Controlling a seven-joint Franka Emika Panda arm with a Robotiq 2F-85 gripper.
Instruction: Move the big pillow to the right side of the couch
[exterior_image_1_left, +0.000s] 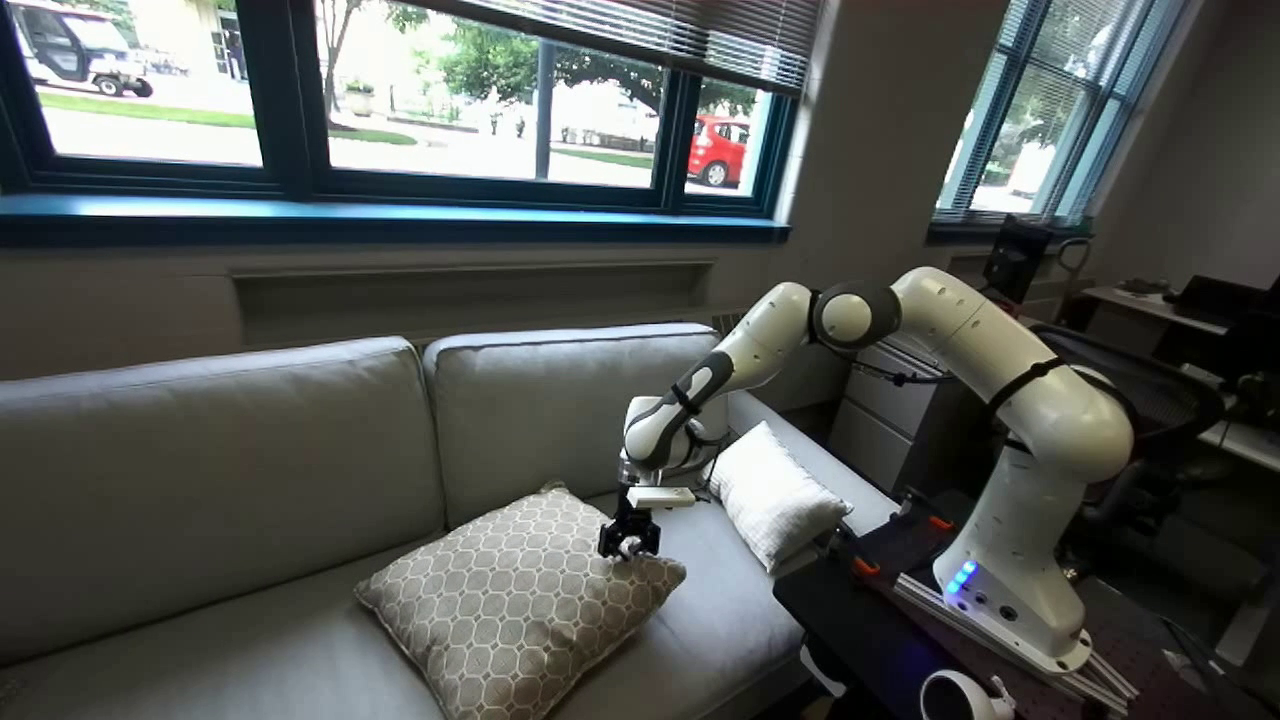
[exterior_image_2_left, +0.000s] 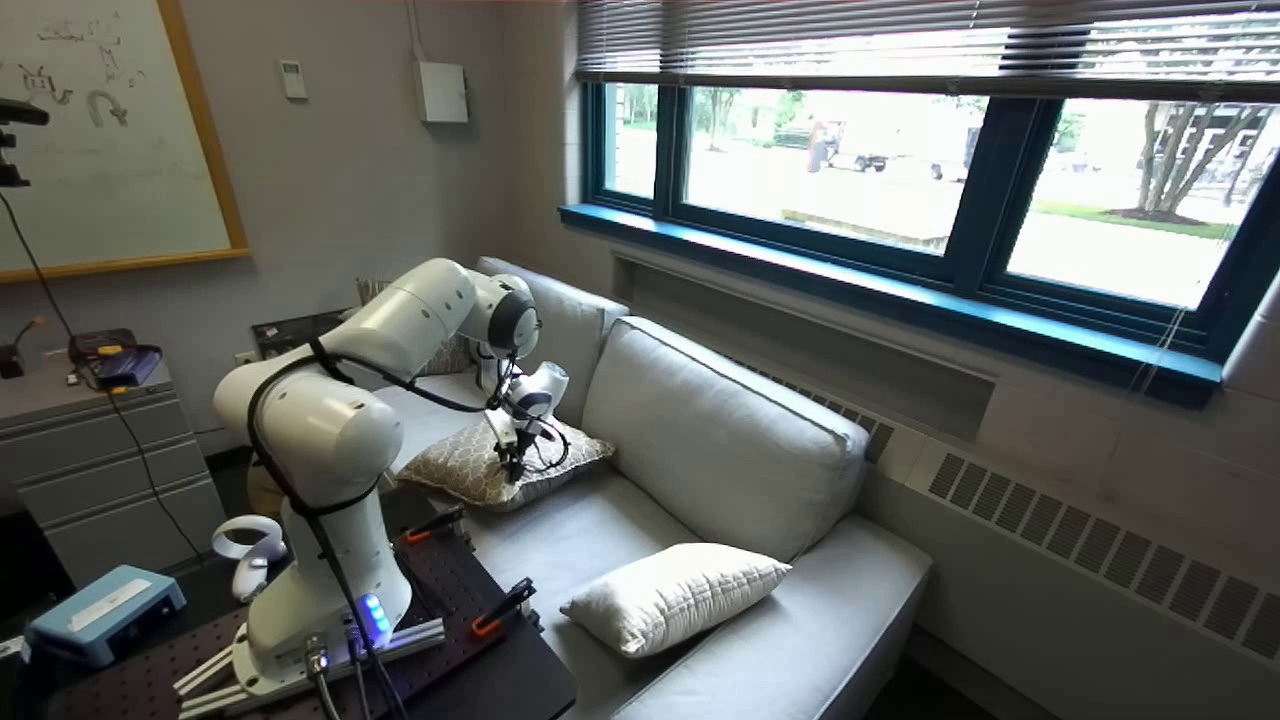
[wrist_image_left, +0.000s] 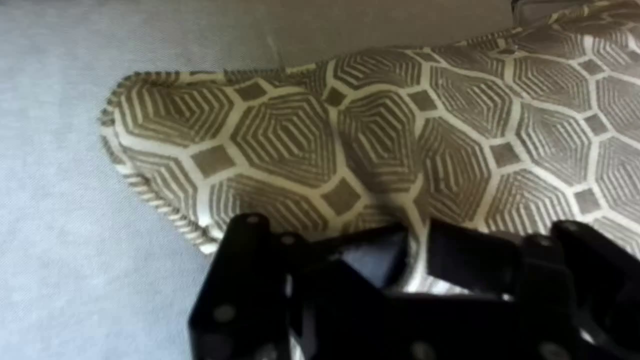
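The big pillow (exterior_image_1_left: 525, 610), beige with a lattice pattern, lies on the seat of the light grey couch (exterior_image_1_left: 570, 410) in an exterior view. The pillow (exterior_image_2_left: 465, 465) and couch (exterior_image_2_left: 720, 430) also show in the other exterior picture. My gripper (exterior_image_1_left: 630, 548) is at the pillow's edge near one corner. In the wrist view the pillow (wrist_image_left: 290, 135) fills the middle and right. The fingertips (wrist_image_left: 417, 245) are close together with a pinched fold of its cover between them. The pillow's corner lies left of the fingers, with couch fabric beyond it.
A smaller white pillow (exterior_image_1_left: 770, 495) leans by the couch's armrest (exterior_image_1_left: 820, 465) in both exterior views. The robot's dark base table (exterior_image_2_left: 470, 650) stands against the couch front, with orange-tipped clamps (exterior_image_2_left: 505, 605) on its edge. Back cushions rise behind the seat.
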